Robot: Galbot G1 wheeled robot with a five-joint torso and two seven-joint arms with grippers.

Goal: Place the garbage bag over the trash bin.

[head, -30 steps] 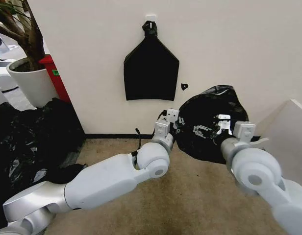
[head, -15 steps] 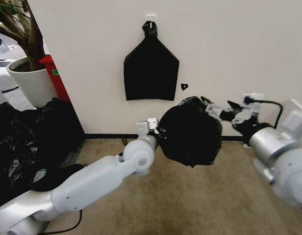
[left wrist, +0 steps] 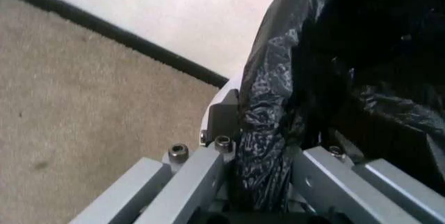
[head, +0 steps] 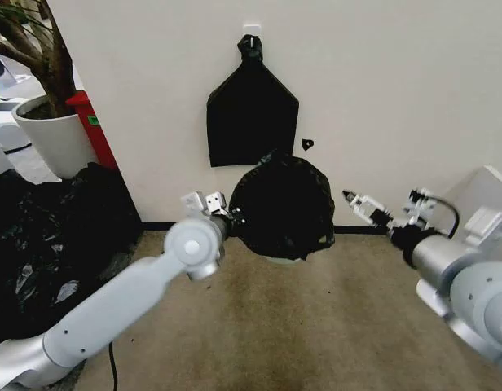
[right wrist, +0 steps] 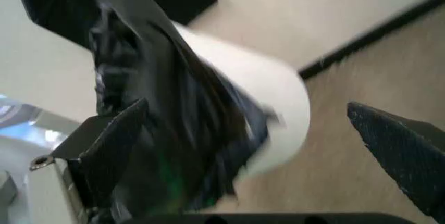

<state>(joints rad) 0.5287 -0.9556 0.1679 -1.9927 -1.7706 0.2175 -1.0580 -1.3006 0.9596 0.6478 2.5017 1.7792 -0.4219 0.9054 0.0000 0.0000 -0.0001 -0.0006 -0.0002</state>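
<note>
Since right hand (head: 349, 198) released and withdrew, left hand (head: 232, 217) alone grips garbage bag (head: 284, 204), shifted left over trash bin (right wrist: 274, 99).

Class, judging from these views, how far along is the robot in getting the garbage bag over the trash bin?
Partway: the garbage bag is held over the trash bin, with only its pale lower wall showing. In hand: the left claw grips the bag's edge, while the right claw is open, apart from it. Left: probably fitting the bag over the bin's rim.
</note>
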